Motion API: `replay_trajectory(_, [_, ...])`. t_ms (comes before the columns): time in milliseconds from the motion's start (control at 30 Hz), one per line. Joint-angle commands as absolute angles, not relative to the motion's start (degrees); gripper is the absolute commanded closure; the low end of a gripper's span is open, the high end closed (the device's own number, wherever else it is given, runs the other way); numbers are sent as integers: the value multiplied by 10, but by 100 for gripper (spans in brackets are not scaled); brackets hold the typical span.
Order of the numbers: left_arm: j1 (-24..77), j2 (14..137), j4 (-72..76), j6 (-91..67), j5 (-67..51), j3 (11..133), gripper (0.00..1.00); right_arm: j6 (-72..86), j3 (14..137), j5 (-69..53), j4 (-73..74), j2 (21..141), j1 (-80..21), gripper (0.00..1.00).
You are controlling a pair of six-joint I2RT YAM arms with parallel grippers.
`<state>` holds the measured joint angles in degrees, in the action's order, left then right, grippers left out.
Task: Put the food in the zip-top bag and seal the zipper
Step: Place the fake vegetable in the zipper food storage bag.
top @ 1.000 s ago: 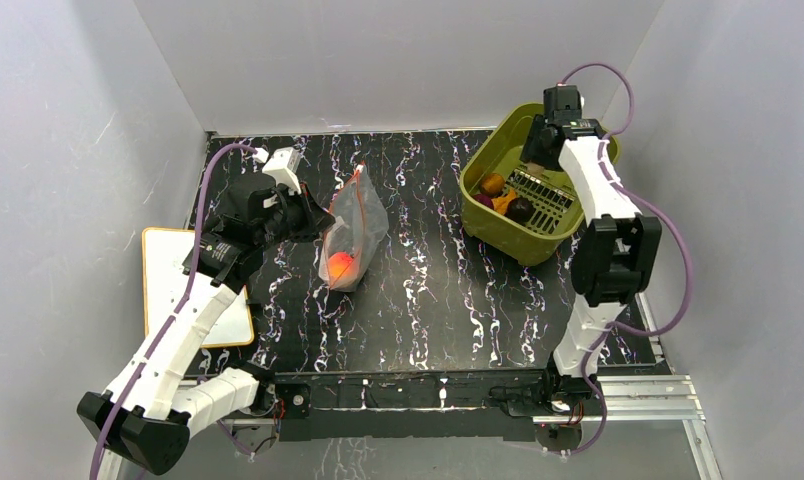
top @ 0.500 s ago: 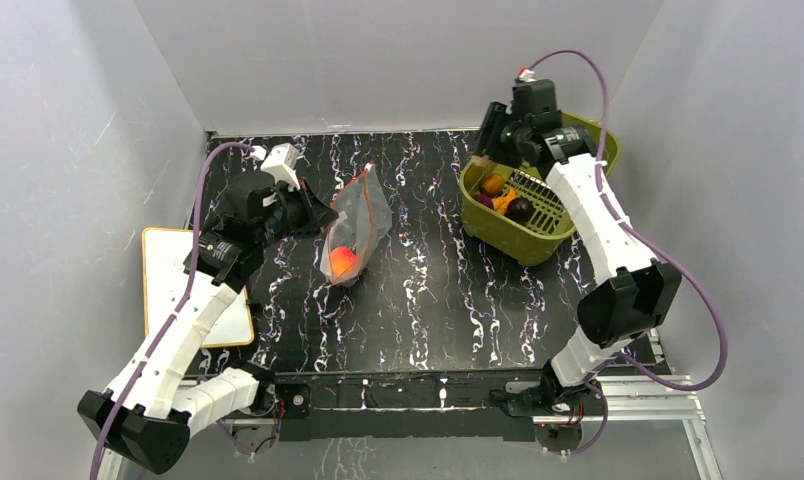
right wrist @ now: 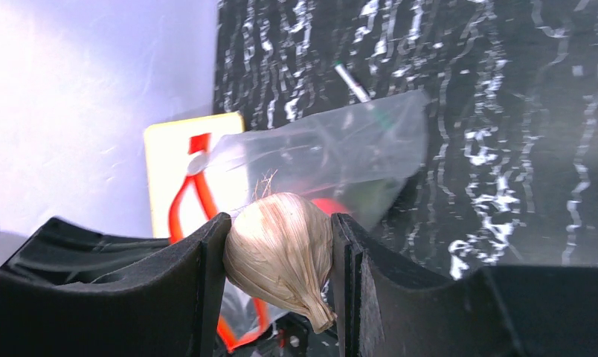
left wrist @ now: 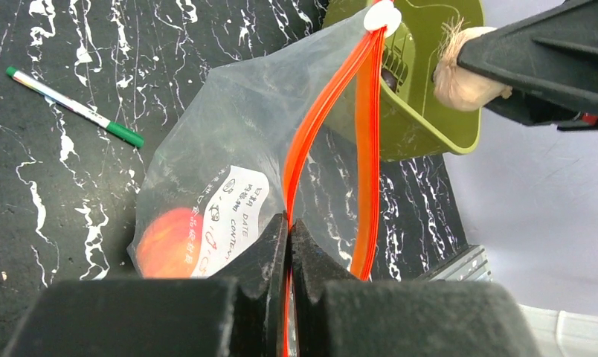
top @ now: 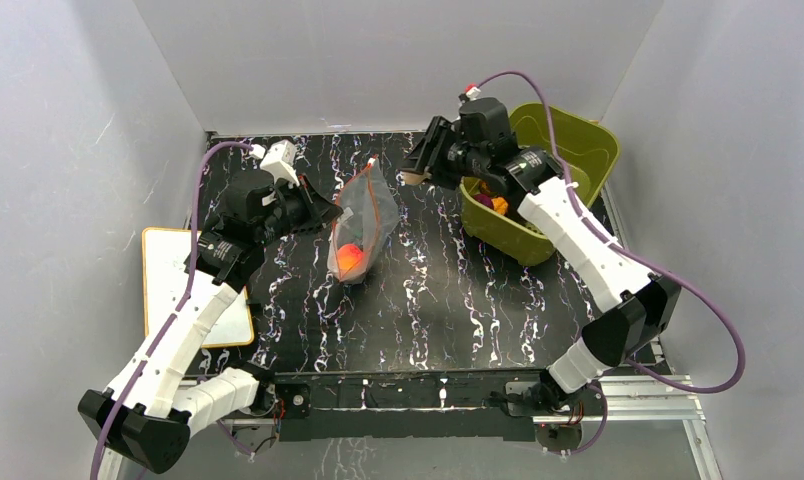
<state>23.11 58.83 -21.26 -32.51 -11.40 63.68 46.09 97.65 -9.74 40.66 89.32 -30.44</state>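
Observation:
The clear zip-top bag [top: 362, 215] hangs from my left gripper over the black table with its mouth up, and an orange-pink peach [top: 350, 258] lies in its bottom. My left gripper [left wrist: 289, 223] is shut on one lip of the red-orange zipper [left wrist: 305, 141], holding the mouth apart. My right gripper [top: 418, 172] hangs just right of the bag's top, shut on a beige garlic bulb [right wrist: 277, 253]. The bag [right wrist: 333, 156] shows beyond the garlic. Purple [top: 485, 200] and orange [top: 500, 206] food pieces lie in the olive-green basket [top: 578, 130], partly hidden by the right arm.
A white board with a yellow edge [top: 168, 290] lies off the table's left side. A thin white pen with a green cap [left wrist: 73, 108] lies on the table behind the bag. The basket [left wrist: 422, 126] sits at the back right corner.
My right arm has swung left out of the basket with the garlic and now hangs beside the bag's mouth. The left gripper has kept its hold on the zipper.

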Motion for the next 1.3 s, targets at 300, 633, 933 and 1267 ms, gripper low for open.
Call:
replay_trajectory(300, [232, 586, -182, -356, -133, 629, 100, 548, 1018, -97, 321, 901, -427, 64])
replay_trajectory(633, [232, 583, -160, -373, -153, 620, 100, 528, 1075, -70, 403, 959, -462, 61])
replay_trajectory(933, [232, 570, -162, -375, -145, 608, 100, 517, 1069, -40, 431, 964, -463, 44])
replay_trajectory(1267, [232, 572, -162, -373, -145, 605, 100, 498, 1098, -36, 437, 964, -462, 38])
